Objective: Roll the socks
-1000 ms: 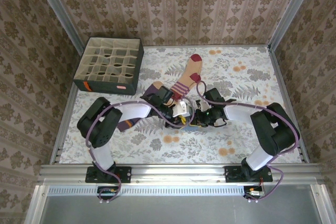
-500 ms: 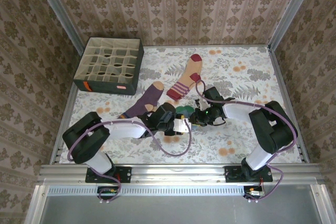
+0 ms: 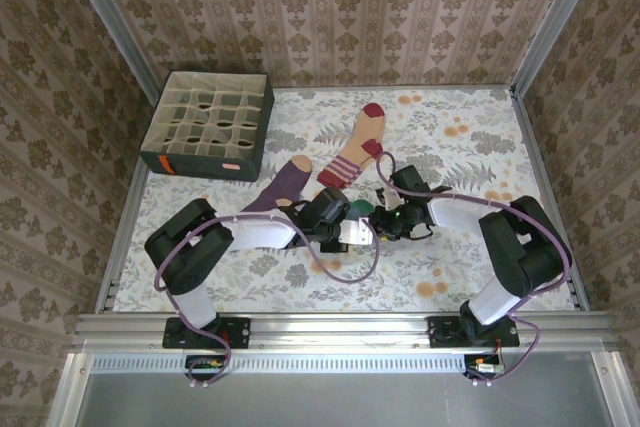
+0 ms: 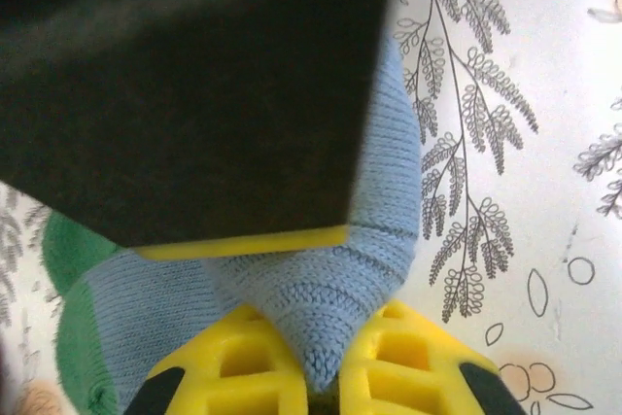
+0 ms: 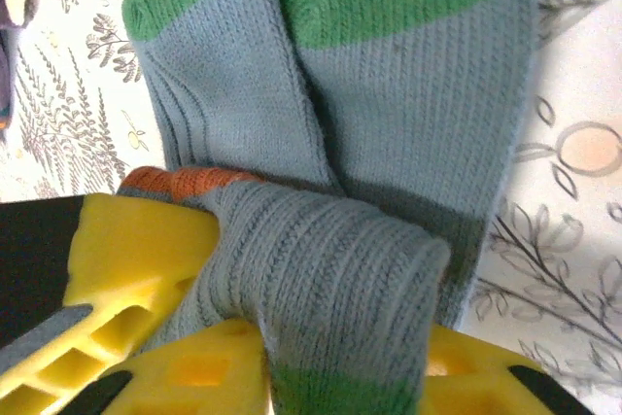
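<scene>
Left wrist: left gripper (image 4: pixel 321 376) clamps blue-grey sock (image 4: pixel 384 211) (right gripper (image 5: pixel 345 376) pinches it too).

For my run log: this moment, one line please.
phase: rolling blue-grey sock | left gripper: shut on it | right gripper: around its fold | purple sock, peach sock: flat

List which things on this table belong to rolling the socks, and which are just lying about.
For the job:
- blue-grey knit sock with green toe
- purple knit sock with tan toe
- peach knit sock with maroon toe and striped cuff

Just lying about:
- dark fabric box with grid compartments, at the table's far left corner
</scene>
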Robot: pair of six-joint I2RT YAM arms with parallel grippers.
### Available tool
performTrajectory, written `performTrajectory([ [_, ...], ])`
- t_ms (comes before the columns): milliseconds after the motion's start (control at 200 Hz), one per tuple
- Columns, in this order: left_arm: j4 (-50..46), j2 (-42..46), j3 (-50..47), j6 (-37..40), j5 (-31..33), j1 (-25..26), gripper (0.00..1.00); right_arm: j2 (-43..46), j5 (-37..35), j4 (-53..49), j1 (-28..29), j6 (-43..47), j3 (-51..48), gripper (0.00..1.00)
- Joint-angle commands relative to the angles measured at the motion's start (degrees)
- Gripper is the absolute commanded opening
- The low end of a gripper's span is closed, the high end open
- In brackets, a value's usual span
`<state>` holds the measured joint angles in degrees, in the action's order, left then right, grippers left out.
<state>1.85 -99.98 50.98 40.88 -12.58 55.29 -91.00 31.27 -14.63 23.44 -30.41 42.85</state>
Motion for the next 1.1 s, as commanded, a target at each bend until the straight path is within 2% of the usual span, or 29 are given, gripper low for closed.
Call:
performTrajectory([
  [0, -8.4, -3.3, 2.5, -5.5, -15.9, -2.8, 0.0, 4.1, -3.8, -5.5, -1.0, -0.2, -2.5, 0.34],
  [140, -12.2, -6.3, 4.6, -8.3, -26.9, -6.0, 0.0, 10.3, -4.1, -6.0, -2.4, 0.1, -3.0, 0.43],
  [235, -13.4, -8.8, 6.2, -10.4, -32.6, -8.0, 0.0, 10.8, -5.1, -6.4, -2.5, 1.2, -2.8, 0.45],
  [375, -18.3, -12.7, 10.2, -11.3, -36.9, -9.6, 0.0, 8.4, -5.0, -4.8, -2.5, 1.4, -2.5, 0.46],
  [575, -21.9, -15.4, 13.7, -12.1, -34.9, -9.8, 0.0, 0.2, -4.9, -4.0, -0.5, 1.2, 0.2, 0.45],
  [610, -21.1, -15.3, 13.4, -12.4, -33.9, -9.6, 0.0, -1.3, -5.1, -4.4, 0.1, 1.2, 0.9, 0.42],
  [655, -20.1, -14.9, 13.0, -12.7, -32.7, -9.5, 0.0, -3.1, -5.6, -5.2, 0.5, 1.1, 1.7, 0.34],
  [770, -18.9, -13.1, 11.9, -11.4, -29.1, -9.2, 0.1, -6.3, -7.7, -7.0, 0.7, 0.3, 2.5, 0.17],
  [870, -16.8, -9.8, 9.9, -9.2, -25.8, -8.7, 0.2, -7.6, -8.7, -8.3, 0.8, 0.7, 2.3, 0.07],
  [1095, -12.4, -2.6, 6.3, -5.3, -21.9, -8.5, 0.32, -9.7, -9.6, -9.3, 0.8, 1.4, 1.3, 0.02],
])
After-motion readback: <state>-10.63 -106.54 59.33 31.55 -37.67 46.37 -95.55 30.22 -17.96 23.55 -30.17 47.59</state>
